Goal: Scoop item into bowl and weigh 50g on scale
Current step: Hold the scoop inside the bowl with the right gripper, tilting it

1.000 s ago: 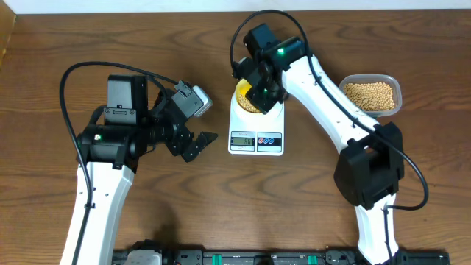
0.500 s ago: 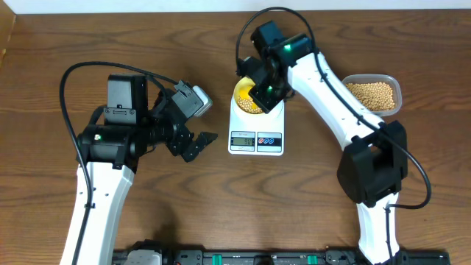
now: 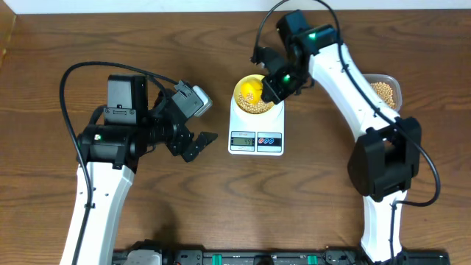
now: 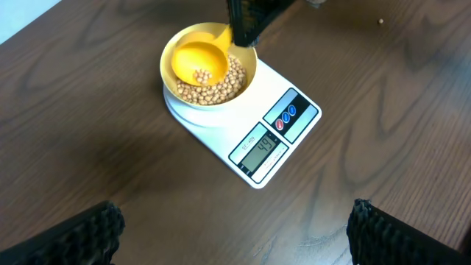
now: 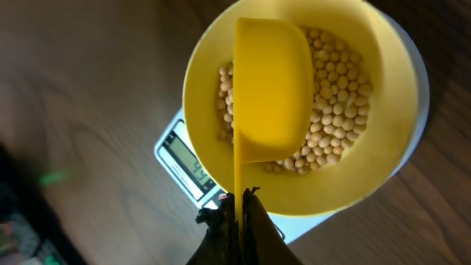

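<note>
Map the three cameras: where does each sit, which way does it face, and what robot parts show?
Overhead: above the table, looking straight down; left arm, right arm, scale, bowl.
Left wrist: on the left arm, looking forward and down at scale and bowl; own fingers in the bottom corners.
Right wrist: on the right arm, looking down into the bowl; right pincer shut on the scoop.
Shared: all three show bowl and scale.

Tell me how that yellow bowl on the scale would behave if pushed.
The bowl looks light and smooth, so it would probably slide across the flat scale. The loose round beans inside would likely shift and roll, spilling if it tips.
</note>
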